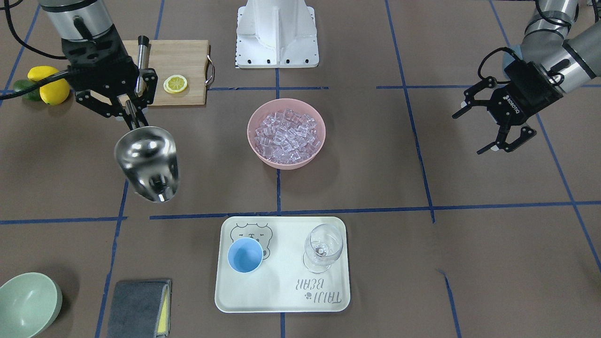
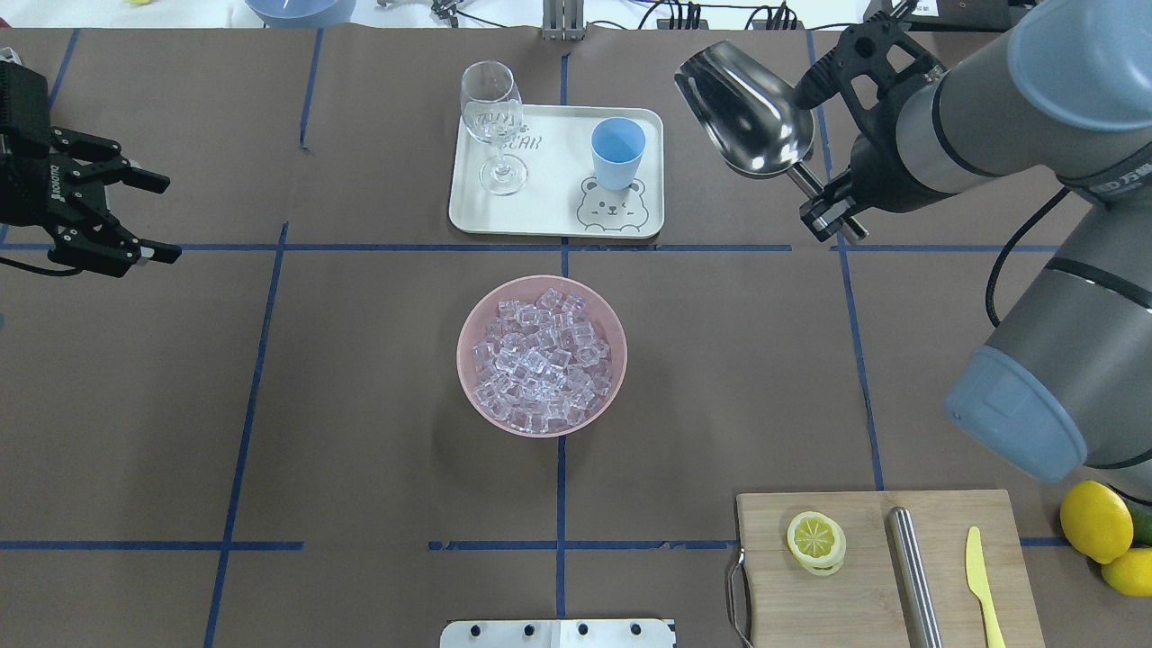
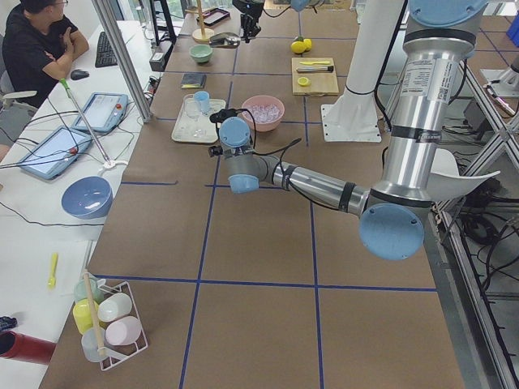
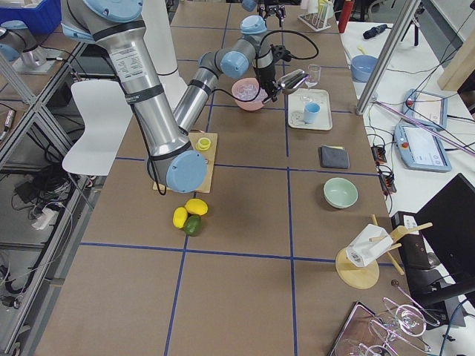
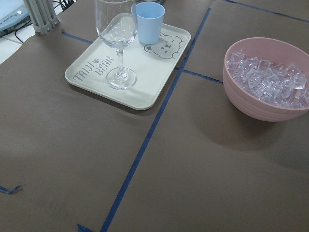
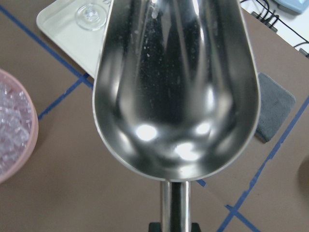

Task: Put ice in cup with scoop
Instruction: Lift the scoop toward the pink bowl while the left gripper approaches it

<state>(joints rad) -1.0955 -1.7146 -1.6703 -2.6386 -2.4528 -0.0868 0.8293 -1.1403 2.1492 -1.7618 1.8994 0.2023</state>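
Observation:
My right gripper point(image 1: 133, 117) point(image 2: 832, 202) is shut on the thin handle of the shiny steel scoop point(image 1: 148, 162) point(image 2: 747, 112). It holds the scoop in the air beside the tray, on the cup's side. The scoop's bowl point(image 6: 176, 87) is empty. The ice point(image 1: 286, 134) point(image 2: 540, 355) point(image 5: 268, 77) fills a pink bowl point(image 2: 463, 360) at the table's middle. The light-blue cup point(image 1: 245, 254) point(image 2: 617, 151) point(image 5: 147, 21) stands empty on a cream tray point(image 2: 549, 207). My left gripper point(image 1: 472, 132) point(image 2: 166, 220) is open and empty, far off at the other side.
A clear wine glass point(image 1: 323, 246) point(image 2: 493, 117) stands on the tray beside the cup. A wooden cutting board point(image 2: 864, 576) near the robot carries a lemon slice, a steel cylinder and a yellow knife. Lemons point(image 2: 1093, 522), a green bowl point(image 1: 28, 303) and a grey cloth point(image 1: 138, 307) lie on my right side.

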